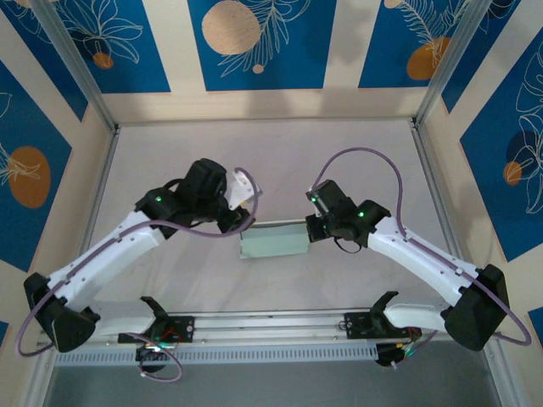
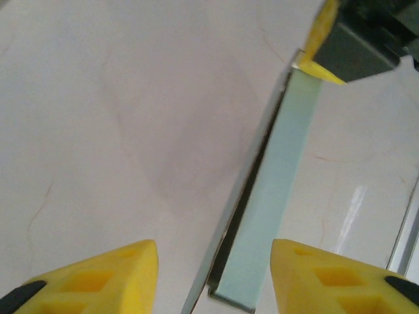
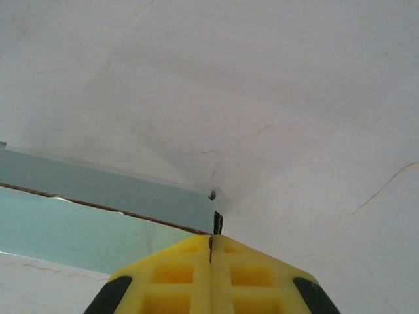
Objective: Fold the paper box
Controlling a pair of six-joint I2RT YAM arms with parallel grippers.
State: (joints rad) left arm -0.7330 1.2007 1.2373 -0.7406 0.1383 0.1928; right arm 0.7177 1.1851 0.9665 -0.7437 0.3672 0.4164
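Fingers [image 3: 177,275] of the right gripper [image 3: 211,243] were clenched together on the 3 o'clock end of the paper box [image 3: 78,229]. I saw the left gripper [image 2: 215,252] released, its fingers [image 2: 98,275] spread either side of the box's 9 o'clock end. The box was held green side up above the middle of the table [image 1: 339,153].
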